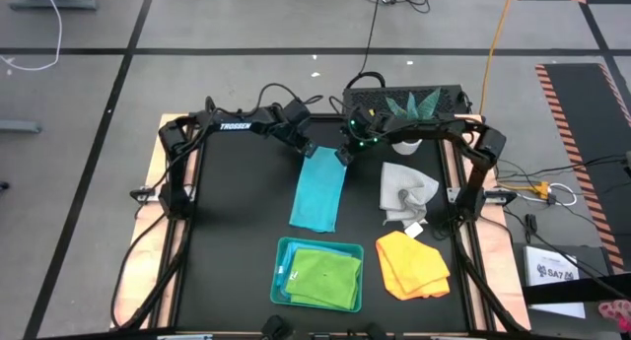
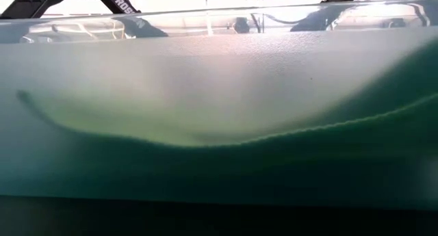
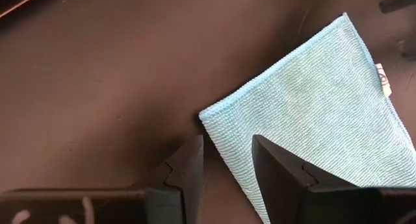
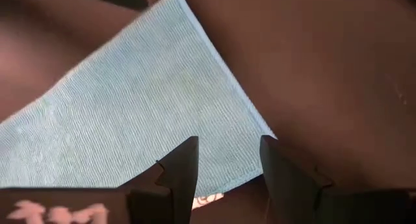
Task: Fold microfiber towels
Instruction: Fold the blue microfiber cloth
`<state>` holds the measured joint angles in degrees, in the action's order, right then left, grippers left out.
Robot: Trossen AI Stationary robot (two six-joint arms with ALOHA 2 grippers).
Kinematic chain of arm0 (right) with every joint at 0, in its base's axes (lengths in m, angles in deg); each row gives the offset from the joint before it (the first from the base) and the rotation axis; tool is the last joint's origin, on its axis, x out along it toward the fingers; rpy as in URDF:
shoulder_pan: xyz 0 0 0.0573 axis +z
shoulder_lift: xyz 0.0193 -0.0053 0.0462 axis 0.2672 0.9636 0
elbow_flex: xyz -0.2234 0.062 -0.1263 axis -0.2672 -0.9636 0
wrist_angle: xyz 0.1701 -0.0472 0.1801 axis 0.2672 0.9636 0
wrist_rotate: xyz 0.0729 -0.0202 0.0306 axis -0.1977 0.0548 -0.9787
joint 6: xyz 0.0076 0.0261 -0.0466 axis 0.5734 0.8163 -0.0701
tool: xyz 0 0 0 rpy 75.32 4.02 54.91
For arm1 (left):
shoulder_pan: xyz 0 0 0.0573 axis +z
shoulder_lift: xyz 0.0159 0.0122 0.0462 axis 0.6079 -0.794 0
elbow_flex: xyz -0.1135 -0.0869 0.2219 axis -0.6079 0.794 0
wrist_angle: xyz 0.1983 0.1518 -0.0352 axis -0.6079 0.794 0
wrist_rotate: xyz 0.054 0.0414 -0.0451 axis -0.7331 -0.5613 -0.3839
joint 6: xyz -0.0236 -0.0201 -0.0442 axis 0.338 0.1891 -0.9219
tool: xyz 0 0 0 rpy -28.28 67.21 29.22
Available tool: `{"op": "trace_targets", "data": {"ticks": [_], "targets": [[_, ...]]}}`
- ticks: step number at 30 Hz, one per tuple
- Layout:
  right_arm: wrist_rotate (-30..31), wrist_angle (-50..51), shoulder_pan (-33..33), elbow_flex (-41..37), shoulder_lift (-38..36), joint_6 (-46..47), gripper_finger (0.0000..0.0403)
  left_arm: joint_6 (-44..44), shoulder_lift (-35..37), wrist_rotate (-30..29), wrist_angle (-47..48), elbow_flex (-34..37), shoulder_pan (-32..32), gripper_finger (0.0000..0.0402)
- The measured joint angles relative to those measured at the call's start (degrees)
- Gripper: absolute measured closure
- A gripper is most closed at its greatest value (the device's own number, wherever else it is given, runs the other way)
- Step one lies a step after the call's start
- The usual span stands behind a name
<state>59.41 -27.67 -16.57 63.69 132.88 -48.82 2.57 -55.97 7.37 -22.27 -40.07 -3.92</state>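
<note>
A turquoise towel [image 1: 316, 190] lies flat on the black table as a long strip, running from far to near. My left gripper [image 1: 304, 149] is open over its far left corner [image 3: 207, 115], one finger over the cloth and one over bare table. My right gripper [image 1: 345, 156] is open over its far right corner [image 4: 265, 132]. A lime green towel [image 1: 325, 277] lies in the teal tray [image 1: 280, 271]. A grey-white towel [image 1: 406, 190] lies rumpled to the right. A yellow-orange towel [image 1: 412, 265] lies near it at the front.
A potted plant [image 1: 412, 107] and a dark box stand at the table's far edge behind my right gripper. The tray's teal wall [image 2: 219, 161] stands close before the low camera and fills that view. Bare black table lies left of the turquoise towel.
</note>
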Motion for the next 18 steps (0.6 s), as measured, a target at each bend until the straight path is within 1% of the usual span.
{"op": "trace_targets", "data": {"ticks": [6, 10, 15, 18], "targets": [[0.45, 3.70, -0.15, -0.05, 0.98, -0.21, 0.0245, 0.10, 0.00, 1.78, -0.14, 0.00, -0.04, 0.0268], [1.83, 3.06, -0.80, 0.00, 0.91, -0.13, 0.0245, 0.17, -0.19, 1.73, -1.07, 0.00, -0.04, 0.0268], [1.82, 3.82, -1.39, 0.00, 0.91, 0.46, 0.0245, 0.01, -2.30, 3.05, -3.21, -0.02, -0.04, 0.0268], [1.77, 3.70, -1.32, 0.00, 0.91, 0.49, 0.0245, -0.02, -3.88, 3.52, -2.61, -0.07, -0.04, 0.0268]]}}
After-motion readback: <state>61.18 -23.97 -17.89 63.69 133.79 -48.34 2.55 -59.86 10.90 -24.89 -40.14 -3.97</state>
